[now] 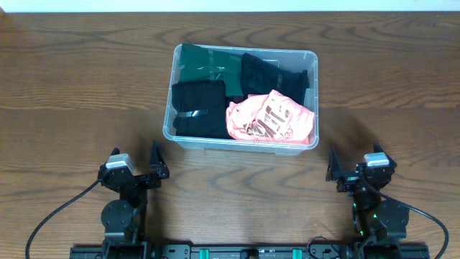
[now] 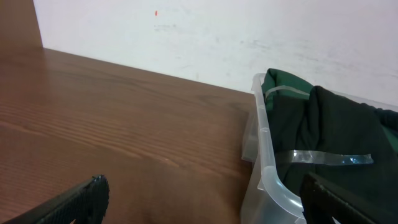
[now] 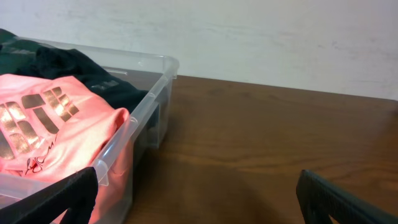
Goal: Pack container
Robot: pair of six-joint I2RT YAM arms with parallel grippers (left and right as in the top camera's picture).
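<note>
The container (image 1: 244, 144), a clear plastic bin, stands at the middle of the table. It holds a green garment (image 1: 205, 63), two black folded garments (image 1: 198, 108) (image 1: 277, 75) and a pink garment with shiny lettering (image 1: 269, 119). My left gripper (image 1: 135, 160) rests near the front edge, just below the bin's front left corner, open with nothing in it. In the left wrist view that gripper (image 2: 202, 202) faces the bin's rim (image 2: 267, 168). My right gripper (image 1: 356, 164) sits by the front right corner, open and holding nothing. In its wrist view the right gripper (image 3: 199, 199) has the container (image 3: 143, 118) to its left.
Brown wooden table (image 1: 72, 86) stretches on both sides of the bin. A white wall (image 2: 217, 37) stands behind the table's far edge. Black cables (image 1: 50, 216) curve from the grippers outward to the front edge.
</note>
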